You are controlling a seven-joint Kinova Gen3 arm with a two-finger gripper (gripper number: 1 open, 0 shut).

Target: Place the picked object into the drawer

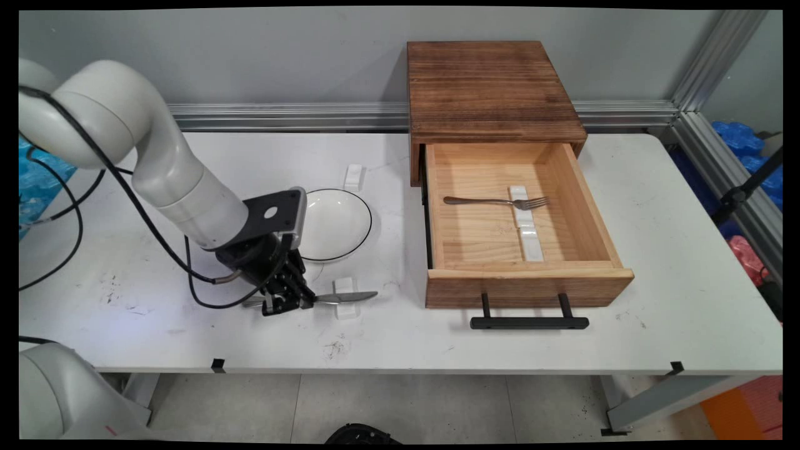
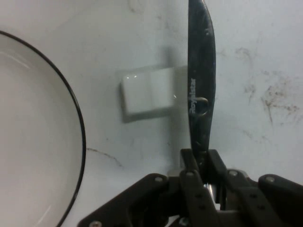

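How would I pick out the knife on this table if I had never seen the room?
Start at the white plate with the thin black rim, left of the open wooden drawer. Just in front of it, the black tool is shut on a silver knife lying across a small white rest. The only other cutlery, a fork, lies inside the drawer.

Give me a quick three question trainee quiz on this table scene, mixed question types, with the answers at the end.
1. True or false: the gripper is shut on the knife.
2. What lies in the open drawer: A a spoon, B a fork across a white rest, C nothing?
3. Fill in: the plate is white with a ___ rim.

Key: 1 true; 2 B; 3 black.
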